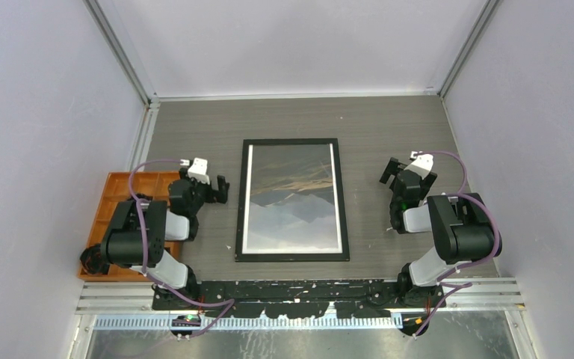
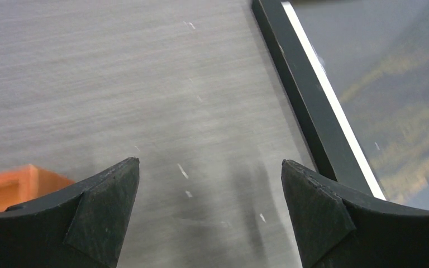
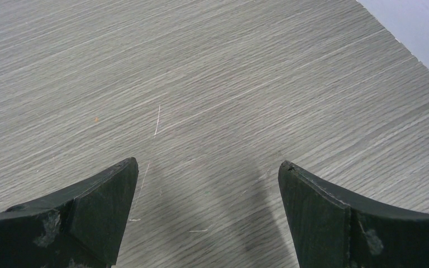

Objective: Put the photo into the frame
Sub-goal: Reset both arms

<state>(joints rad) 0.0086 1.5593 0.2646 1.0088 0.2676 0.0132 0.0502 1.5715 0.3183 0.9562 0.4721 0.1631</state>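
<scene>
Left gripper (image 2: 209, 215): fingers spread wide, empty, over the grey wood-grain table (image 2: 117, 84), just left of the black thin-railed rectangular frame (image 1: 292, 256). Right gripper (image 3: 208, 215): also spread, empty, well right of it. Dark mountain-landscape photo with white border (image 1: 293, 198) lies flat inside the frame at mid-table, long axis near-to-far, sky end away from the arms. Orange tray (image 1: 116, 202) at left edge.

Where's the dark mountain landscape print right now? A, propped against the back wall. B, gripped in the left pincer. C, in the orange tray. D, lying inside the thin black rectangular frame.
D: the dark mountain landscape print lies flat, bordered on all four sides by the thin black rectangular frame.
</scene>
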